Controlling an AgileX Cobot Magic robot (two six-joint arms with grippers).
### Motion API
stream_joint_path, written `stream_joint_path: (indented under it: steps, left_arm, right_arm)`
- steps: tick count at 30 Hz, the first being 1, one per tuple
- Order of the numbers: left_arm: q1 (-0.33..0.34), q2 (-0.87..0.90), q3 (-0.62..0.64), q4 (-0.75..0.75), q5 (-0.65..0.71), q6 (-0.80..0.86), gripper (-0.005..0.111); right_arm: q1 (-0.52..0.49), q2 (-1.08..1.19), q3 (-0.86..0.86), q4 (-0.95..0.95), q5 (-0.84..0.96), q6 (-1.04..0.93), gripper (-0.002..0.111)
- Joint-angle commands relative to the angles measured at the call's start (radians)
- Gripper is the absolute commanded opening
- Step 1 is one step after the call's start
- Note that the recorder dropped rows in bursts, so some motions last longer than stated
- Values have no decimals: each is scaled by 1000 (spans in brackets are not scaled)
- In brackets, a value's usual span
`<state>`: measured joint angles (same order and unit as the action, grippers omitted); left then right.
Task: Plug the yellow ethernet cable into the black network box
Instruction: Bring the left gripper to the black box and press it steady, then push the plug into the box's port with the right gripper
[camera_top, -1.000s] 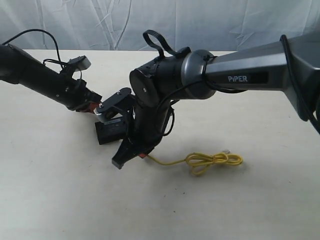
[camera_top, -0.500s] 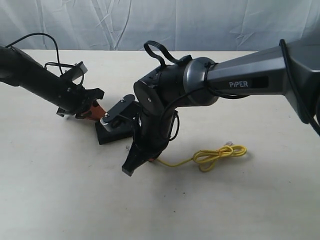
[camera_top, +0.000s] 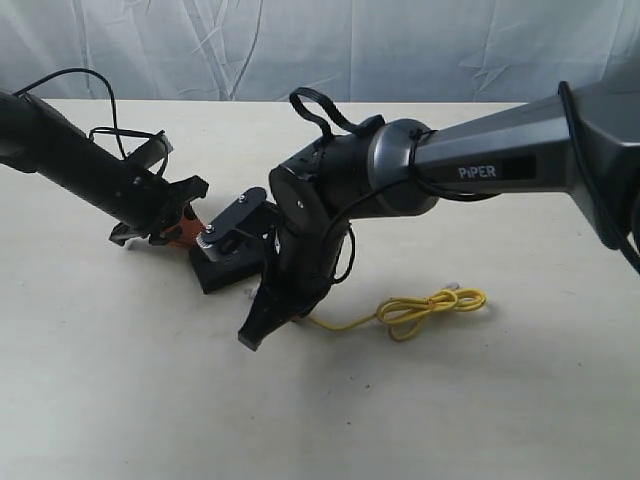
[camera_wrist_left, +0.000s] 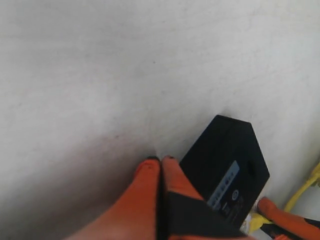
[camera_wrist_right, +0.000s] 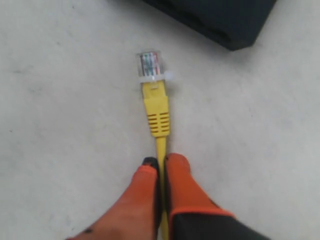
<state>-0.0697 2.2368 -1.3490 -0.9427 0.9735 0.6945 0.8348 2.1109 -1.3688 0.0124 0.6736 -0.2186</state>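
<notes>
Yellow ethernet cable (camera_top: 424, 308): on table (camera_top: 110, 400), right of centre; loose knot mid-length, far end w/ clear plug pointing right.
Near plug (camera_wrist_right: 150, 63): clear, lying on table just short of the box edge, not touching it; not inserted.
Black network box (camera_top: 218, 272): flat on table, between the two arms, partly hidden by right arm; pale label strip on top shows in left wrist view (camera_wrist_left: 227, 165).
Right gripper (camera_wrist_right: 161, 163): orange fingers clamped on the cable just behind the yellow boot; tip low, near table, in ext. view (camera_top: 255, 332).
Left gripper (camera_wrist_left: 160, 162): orange fingers pressed together, nothing between them; tips just beside the box's corner, whether touching cannot be told. Ext. view (camera_top: 178, 228): at the box's left end.
Change vs 0.5 s ago: cable knot and far end dragged slightly left; right gripper tip a bit further left and lower; box approx. same spot.
Change vs 1.0 s ago: left gripper turned, slightly lower; cable knot sits higher in ext. view.
</notes>
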Motion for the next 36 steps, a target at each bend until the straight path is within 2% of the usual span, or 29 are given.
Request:
stream_joint_path:
  steps: [1, 9, 25, 36]
  left_arm:
    - [-4, 8, 5, 56, -27, -16, 0]
    - [-4, 8, 5, 56, -46, -18, 0]
    - [-4, 8, 5, 108, 27, -86, 0]
    - [-4, 8, 5, 150, 17, -82, 0]
  right_arm:
    - [3, -13, 5, 55, -51, -85, 0]
    - [3, -11, 5, 94, -88, -136, 0]
    - [3, -1, 5, 44, -66, -145, 0]
    - [3, 10, 5, -34, -67, -48, 0]
